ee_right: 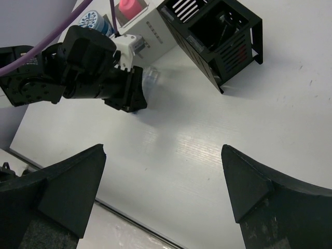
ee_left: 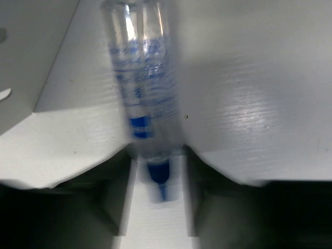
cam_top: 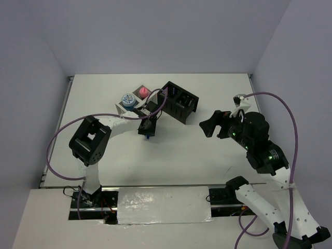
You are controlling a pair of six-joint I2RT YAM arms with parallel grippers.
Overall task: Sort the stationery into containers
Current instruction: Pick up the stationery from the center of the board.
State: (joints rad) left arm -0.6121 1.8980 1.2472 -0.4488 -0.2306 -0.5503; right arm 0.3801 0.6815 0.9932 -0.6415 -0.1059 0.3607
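Observation:
The blue-white stick (ee_left: 142,93), clear-bodied with blue print and a blue tip, lies on the table and runs lengthwise between the fingers of my left gripper (ee_left: 158,176). The jaws stand on both of its sides, still closing on it. From above, the left gripper (cam_top: 148,134) is just in front of the white container (cam_top: 136,105), which holds a patterned tape roll (cam_top: 127,99) and a pink cylinder (cam_top: 143,92). The black container (cam_top: 180,101) stands to its right, tilted. My right gripper (ee_right: 162,150) hovers open above bare table, nothing between its fingers.
The right arm (cam_top: 249,135) hangs over the right half of the table. A purple cable (cam_top: 155,111) loops from the left arm past the containers. The table's near edge (ee_right: 129,220) runs closer to me than the right gripper.

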